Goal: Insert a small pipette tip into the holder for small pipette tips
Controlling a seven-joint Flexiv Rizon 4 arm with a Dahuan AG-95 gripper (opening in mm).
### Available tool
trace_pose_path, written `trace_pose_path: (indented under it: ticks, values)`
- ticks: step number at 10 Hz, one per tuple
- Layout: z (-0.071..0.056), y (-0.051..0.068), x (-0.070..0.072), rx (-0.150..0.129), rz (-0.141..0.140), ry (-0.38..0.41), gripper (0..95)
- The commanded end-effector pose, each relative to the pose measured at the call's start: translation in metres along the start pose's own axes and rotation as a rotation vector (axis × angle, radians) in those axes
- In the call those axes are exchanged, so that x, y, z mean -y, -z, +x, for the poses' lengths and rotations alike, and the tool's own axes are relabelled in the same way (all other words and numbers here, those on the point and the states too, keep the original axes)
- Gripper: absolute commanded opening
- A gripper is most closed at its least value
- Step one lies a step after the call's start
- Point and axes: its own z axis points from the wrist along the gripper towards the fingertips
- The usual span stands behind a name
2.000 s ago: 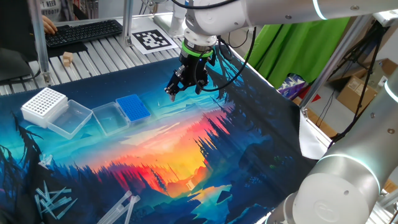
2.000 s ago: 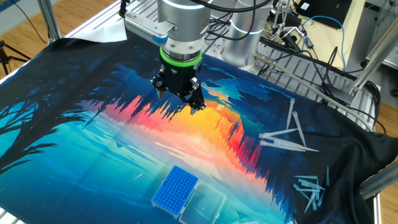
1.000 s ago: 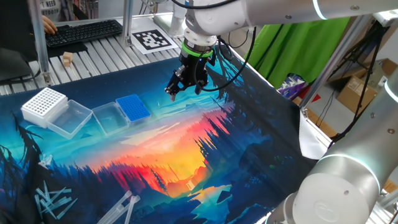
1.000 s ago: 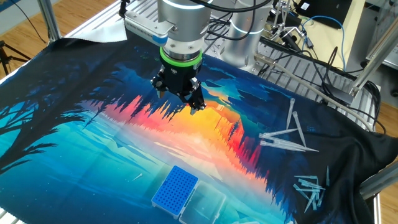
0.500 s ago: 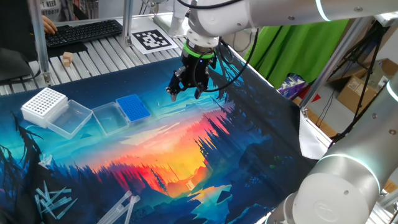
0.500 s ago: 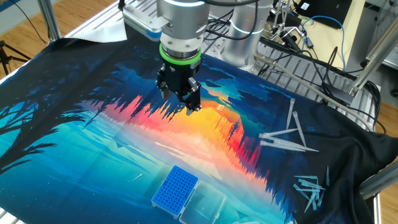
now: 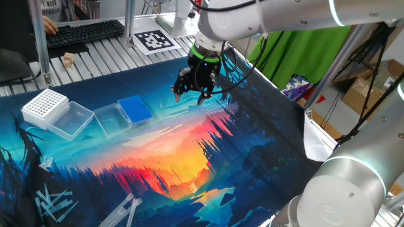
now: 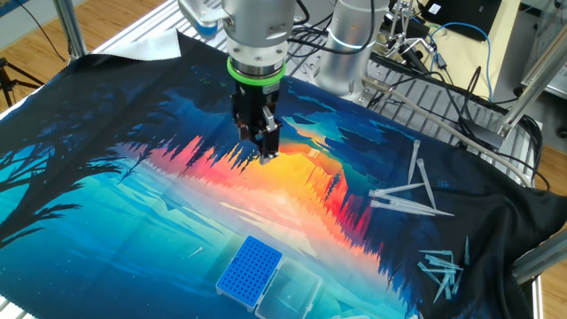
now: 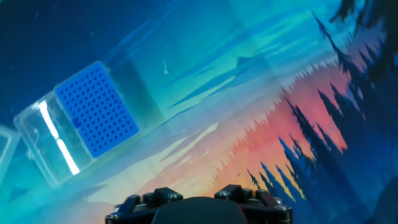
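Printed sunset-forest cloth mat (image 7: 158,151) covers table; gripper (image 7: 189,96) hangs above, fingers apart w/ nothing between. Matte blue holder for small pipette tips (image 7: 135,109), fine-gridded, clear lid open, sits nearby.

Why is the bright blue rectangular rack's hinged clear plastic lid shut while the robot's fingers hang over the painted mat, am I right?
Not quite: the bright blue rectangular rack's hinged clear plastic lid lies open beside it, as the hand view shows. The fingers do hang over the painted mat.
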Motion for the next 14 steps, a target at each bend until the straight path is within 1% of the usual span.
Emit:
trace_pose_path:
  ticks: [1,4,5,6,7,11,14]
  values:
    - [0.001,0.000,0.000,0.005,0.008,0.020,0.0]
    - [0.000,0.000,0.000,0.005,0.013,0.029,0.0]
    - [-0.001,0.000,-0.001,0.009,0.021,0.044,0.0]
    - [-0.003,0.001,-0.002,0.012,0.035,0.078,0.0]
    - [-0.003,0.001,-0.002,0.013,0.039,0.083,0.0]
    - [-0.015,0.003,-0.010,0.014,0.041,0.104,0.0]
    - [-0.025,0.000,-0.016,0.017,0.041,0.114,0.0]
